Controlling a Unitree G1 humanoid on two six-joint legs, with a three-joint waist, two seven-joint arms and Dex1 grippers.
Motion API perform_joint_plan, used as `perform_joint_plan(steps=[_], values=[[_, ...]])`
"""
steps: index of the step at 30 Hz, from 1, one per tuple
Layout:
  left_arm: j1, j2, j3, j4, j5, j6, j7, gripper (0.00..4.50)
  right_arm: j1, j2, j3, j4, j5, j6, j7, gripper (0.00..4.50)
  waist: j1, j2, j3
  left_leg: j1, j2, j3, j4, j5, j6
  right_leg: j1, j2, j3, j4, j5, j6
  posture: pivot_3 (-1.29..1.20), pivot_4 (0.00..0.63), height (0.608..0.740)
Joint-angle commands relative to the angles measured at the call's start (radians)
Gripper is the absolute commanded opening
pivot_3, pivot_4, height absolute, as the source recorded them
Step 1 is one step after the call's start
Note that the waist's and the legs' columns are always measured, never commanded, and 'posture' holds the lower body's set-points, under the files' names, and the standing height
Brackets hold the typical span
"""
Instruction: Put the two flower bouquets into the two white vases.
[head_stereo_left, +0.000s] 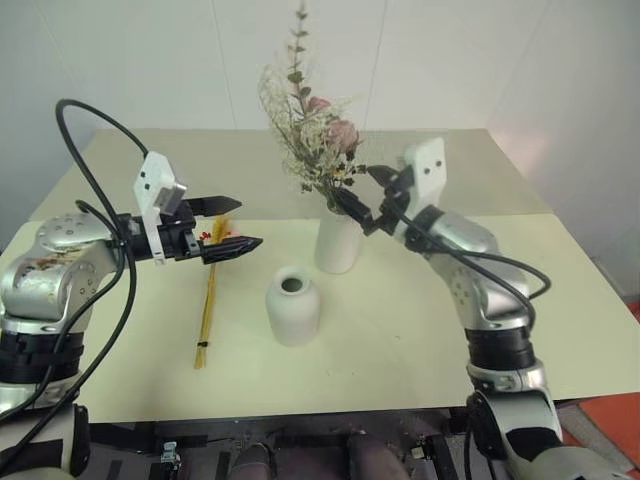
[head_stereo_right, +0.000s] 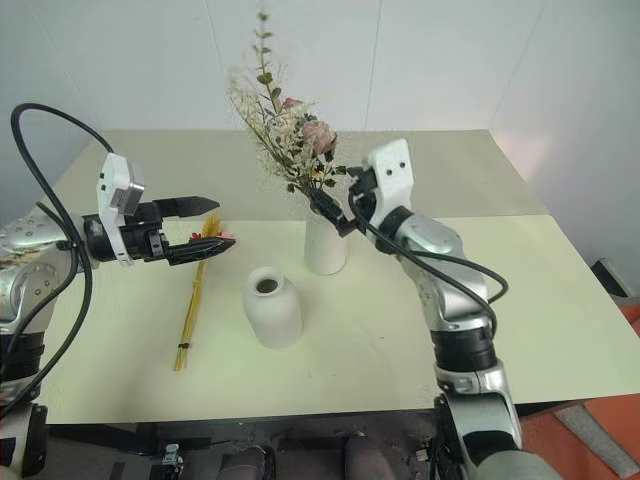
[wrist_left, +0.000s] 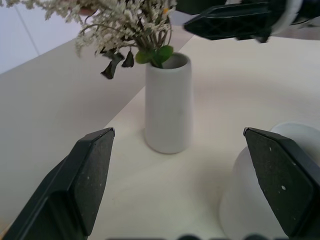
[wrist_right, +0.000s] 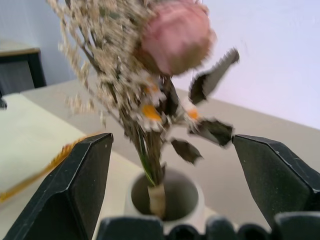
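The bushy cream-and-pink bouquet (head_stereo_left: 318, 140) is standing with its stems down in the mouth of the tall white vase (head_stereo_left: 337, 242), and my right gripper (head_stereo_left: 366, 200) is hanging just beside those stems, at the vase's rim, with its jaws spread wide and gripping nothing; in my right wrist view the bound stem end is sitting inside the vase mouth between my two black fingers (wrist_right: 75, 187), which are standing clear of it on either side. My left gripper (head_stereo_left: 236, 225) is also gaping as wide as it goes and holding nothing, its fingers pointing across the table toward the vases from the left. Directly beneath its tips, the slim golden-yellow bouquet (head_stereo_left: 208, 300) is lying flat on the pale table (head_stereo_left: 420, 330), its plume end with the red bits under my left fingers and its straw stems running back toward the near edge. The squat white vase (head_stereo_left: 292, 306) is standing upright and empty just beside that bouquet, nearer to me than the tall one and slightly to its left, the two vases near each other but not touching.
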Motion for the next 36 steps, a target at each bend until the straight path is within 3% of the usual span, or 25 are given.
perform_joint_plan(steps=[1, 8, 11, 16, 25, 36], values=[[-0.002, 0.037, -0.006, -0.008, 0.060, 0.033, 0.071, 4.50, 0.027, -0.096, -0.045, -0.143, 0.079, 0.089, 0.075, 4.46, 0.001, 0.000, 0.000, 0.000, 0.000, 0.000, 0.000, 0.000, 0.000, 0.000, 0.000, 0.000, 0.000, 0.000, 0.000, 0.00, 0.150, 0.740], [-0.120, 0.094, -0.139, 0.052, 0.169, 0.325, 0.200, 4.50, 0.040, -0.332, -0.106, -0.210, 0.217, 0.220, 0.241, 4.46, 0.002, 0.000, 0.000, 0.001, 0.000, 0.000, 0.000, 0.000, 0.000, 0.001, 0.000, 0.000, 0.000, -0.004, 0.007, 0.00, 0.150, 0.740], [-0.207, 0.086, -0.212, 0.072, 0.178, 0.525, 0.231, 4.50, 0.051, -0.463, -0.094, -0.219, 0.239, 0.202, 0.380, 4.46, 0.007, -0.001, 0.000, 0.001, 0.000, 0.000, 0.000, 0.000, 0.000, 0.001, 0.000, 0.000, -0.001, -0.004, 0.007, 0.00, 0.150, 0.740], [-0.298, 0.056, -0.325, 0.127, 0.230, 0.716, 0.306, 4.50, 0.043, -0.578, -0.062, -0.200, 0.270, 0.157, 0.567, 4.46, 0.010, -0.001, 0.000, 0.001, 0.000, 0.000, 0.000, 0.000, 0.000, 0.001, 0.000, 0.000, -0.001, -0.005, 0.008, 0.00, 0.150, 0.740], [-0.492, -0.116, -0.315, 0.435, 0.283, 0.861, 0.447, 4.50, 0.064, -0.591, -0.049, -0.164, 0.267, 0.079, 0.666, 4.46, 0.028, -0.001, 0.000, 0.000, -0.001, 0.000, 0.002, 0.000, 0.000, 0.001, 0.000, 0.000, 0.000, -0.005, 0.008, 0.00, 0.150, 0.740], [-0.459, -0.214, -0.279, 0.425, 0.278, 0.969, 0.555, 4.50, 0.057, -0.604, -0.048, -0.148, 0.271, 0.071, 0.684, 4.46, 0.025, -0.001, 0.000, 0.000, -0.001, 0.000, 0.002, 0.000, 0.000, 0.000, 0.000, 0.000, 0.000, -0.005, 0.008, 0.00, 0.150, 0.740]])
